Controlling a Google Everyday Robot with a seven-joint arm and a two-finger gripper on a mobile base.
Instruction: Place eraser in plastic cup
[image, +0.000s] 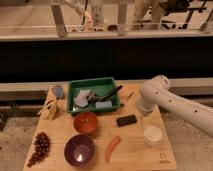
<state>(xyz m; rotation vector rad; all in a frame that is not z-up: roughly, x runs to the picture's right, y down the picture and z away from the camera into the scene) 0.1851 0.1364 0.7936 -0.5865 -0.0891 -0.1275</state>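
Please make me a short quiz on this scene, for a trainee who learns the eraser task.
1. True or false: the eraser already lies inside the plastic cup.
2. The gripper, at the arm's end right of the green tray in view, is nearest to: A purple bowl, B plastic cup, C grapes?
3. Fill in: left of the eraser in view stands the orange-red ____.
Key: 1 false; 2 B; 3 bowl.

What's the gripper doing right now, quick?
Gripper: cannot be told; it sits at the arm's end, right of the eraser, behind the cup.
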